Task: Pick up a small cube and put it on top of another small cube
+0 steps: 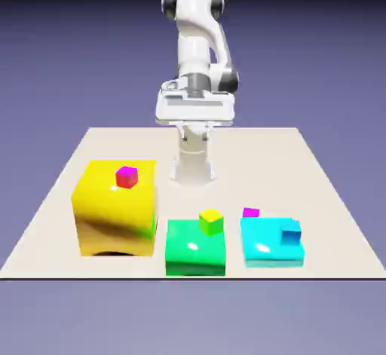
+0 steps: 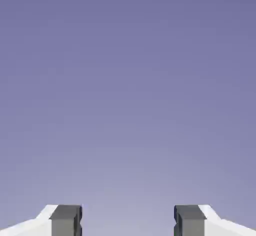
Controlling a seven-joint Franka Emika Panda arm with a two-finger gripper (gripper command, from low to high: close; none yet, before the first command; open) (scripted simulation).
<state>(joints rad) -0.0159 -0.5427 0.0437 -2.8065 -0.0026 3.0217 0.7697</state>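
A small cube with a magenta top sits on the table just behind the flat cyan block; its sides are mostly hidden. My gripper hangs high at the back of the table, far from every cube. In the hand view my gripper stands open, its two grey fingertips wide apart with only the plain backdrop between them. No cube shows in the hand view.
A big yellow block at the exterior view's left carries a tiny red cube. On the green block in the middle rests a tiny yellow-green cube. A tiny blue cube lies on the cyan block.
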